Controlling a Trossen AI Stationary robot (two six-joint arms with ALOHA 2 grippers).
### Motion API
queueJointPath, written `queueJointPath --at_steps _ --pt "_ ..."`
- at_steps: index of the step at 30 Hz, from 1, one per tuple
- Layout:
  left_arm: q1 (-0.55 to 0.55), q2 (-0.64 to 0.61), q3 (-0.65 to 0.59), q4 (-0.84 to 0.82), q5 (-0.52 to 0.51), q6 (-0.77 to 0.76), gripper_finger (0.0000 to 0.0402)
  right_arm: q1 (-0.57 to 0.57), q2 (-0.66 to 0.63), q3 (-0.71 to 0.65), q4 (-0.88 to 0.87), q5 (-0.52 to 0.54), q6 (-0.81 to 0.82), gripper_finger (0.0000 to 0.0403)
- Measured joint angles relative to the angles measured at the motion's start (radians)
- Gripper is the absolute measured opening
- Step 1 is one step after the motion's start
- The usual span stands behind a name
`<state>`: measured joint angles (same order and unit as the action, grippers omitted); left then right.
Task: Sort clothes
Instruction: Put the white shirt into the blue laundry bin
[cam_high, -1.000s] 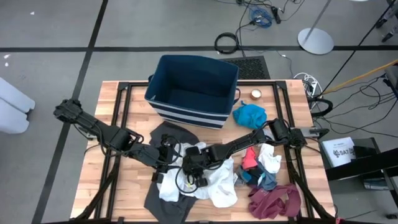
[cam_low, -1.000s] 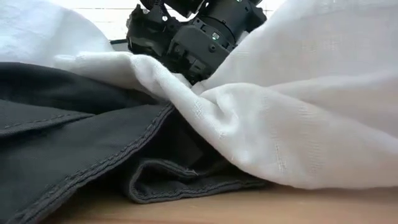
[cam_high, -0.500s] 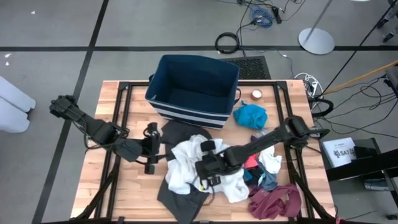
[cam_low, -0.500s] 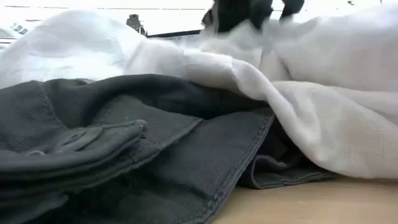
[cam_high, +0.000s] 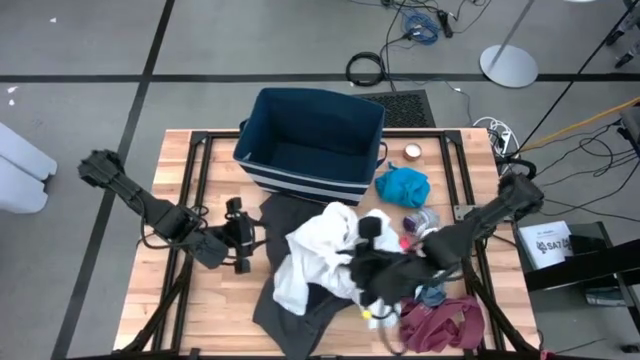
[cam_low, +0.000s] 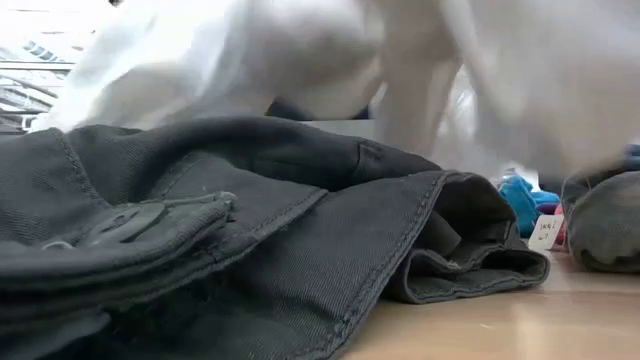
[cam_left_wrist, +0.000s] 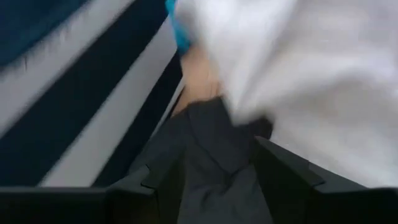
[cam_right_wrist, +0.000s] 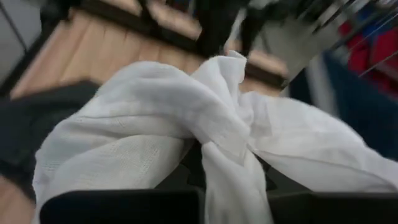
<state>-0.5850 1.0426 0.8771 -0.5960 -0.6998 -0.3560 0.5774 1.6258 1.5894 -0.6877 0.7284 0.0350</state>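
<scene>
- White top (cam_high: 320, 250) bunched at table (cam_high: 180, 170) centre in high view, right tool (cam_high: 372, 232) clamped on it; left tool (cam_high: 240, 235) at 9 o'clock, fingers apart.
- Low view: dark grey garment (cam_low: 250, 250) flat beneath.
- Right wrist view: white top (cam_right_wrist: 186, 124) pinched.

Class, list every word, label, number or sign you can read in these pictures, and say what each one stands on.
"SAT": start of a printed word on the white sheet lying on the floor right of the table; the rest of it is too small to read.
White tag among the clothes, low view: print blurred, unreadable.
Nothing else bears readable text.
</scene>
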Motion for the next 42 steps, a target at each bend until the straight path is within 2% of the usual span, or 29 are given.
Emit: queueJointPath --at_steps 4,7,12,21,25,30,37,42 --pt "0.001 -0.065 -0.109 0.066 0.0 -0.059 0.0191 0.027 -0.077 0.0 0.1 0.082 -0.099 0.0027" --pt "0.001 -0.09 -0.174 0.192 0.001 -0.053 0.0191 0.034 -0.122 0.001 0.219 0.115 -0.227 0.0027" --pt "0.002 -0.091 -0.229 0.349 0.057 -0.006 0.0191 0.017 -0.175 0.002 0.439 0.115 -0.464 0.0027" --pt "0.003 -0.029 -0.246 0.434 0.077 -0.031 0.0191 -0.078 -0.23 0.002 0.857 0.108 -0.8 0.0027" --pt "0.003 0.026 -0.246 0.504 0.092 -0.026 0.0191 -0.142 -0.239 0.003 1.026 0.046 -0.927 0.0027" --pt "0.006 0.087 -0.246 0.568 0.096 -0.023 0.0191 -0.271 -0.239 0.003 1.107 -0.096 -0.913 0.0027" --pt "0.035 0.128 -0.246 0.642 0.135 -0.028 0.0191 -0.523 -0.217 0.003 1.122 -0.311 -0.633 0.0027" --pt "0.048 0.146 -0.246 0.654 0.176 -0.031 0.0191 -0.683 -0.153 0.003 1.164 -0.383 -0.518 0.0027"
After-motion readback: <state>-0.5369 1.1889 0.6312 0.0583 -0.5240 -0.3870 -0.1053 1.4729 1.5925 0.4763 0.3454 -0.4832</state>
